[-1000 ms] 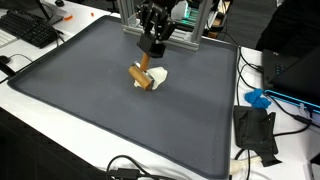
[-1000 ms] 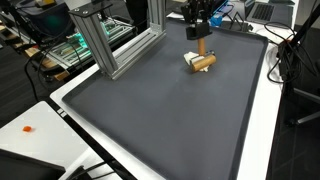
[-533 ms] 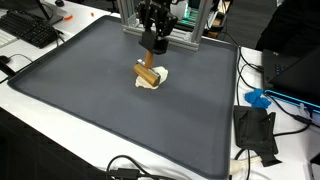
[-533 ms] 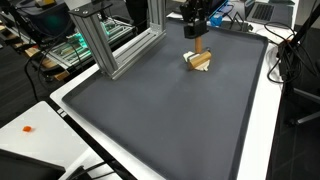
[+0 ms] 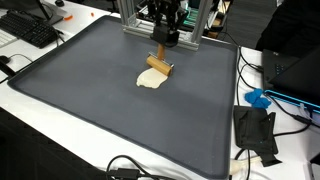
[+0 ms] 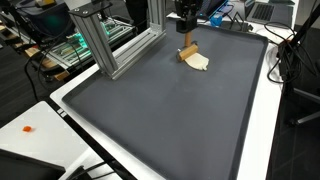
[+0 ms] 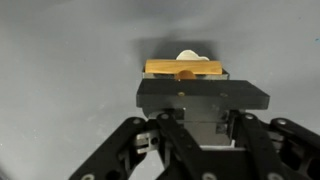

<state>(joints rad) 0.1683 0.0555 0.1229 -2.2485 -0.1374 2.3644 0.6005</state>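
Dark grey mat (image 5: pixel 90 95) on a lab bench. Pincer (image 5: pixel 163 42) is pinching the handle of a wooden roller (image 5: pixel 158 66), which hangs below the fingertips, at the far edge of the flattened cream dough it is rolling. Judgement: grip firmly, move slowly, hold the roller level.

- Robotics lab, with an office-type desk area around it.
- Aluminium frame (image 6: pixel 112 40) of slotted extrusion stands at the mat edge, typical lab rig.
- Big dark mat (image 5: pixel 100 100) covers a white worktop (image 6: pixel 30 145).
- Keyboard (image 5: pixel 30 30) sits at a worktop corner.
- Loose cables (image 5: pixel 135 165) trail along the worktop edge.
- Green boards (image 6: pixel 60 48) behind the frame look like electronics.
- Black gear (image 5: pixel 255 135) and a blue part (image 5: pixel 258 98) lie beside the mat.
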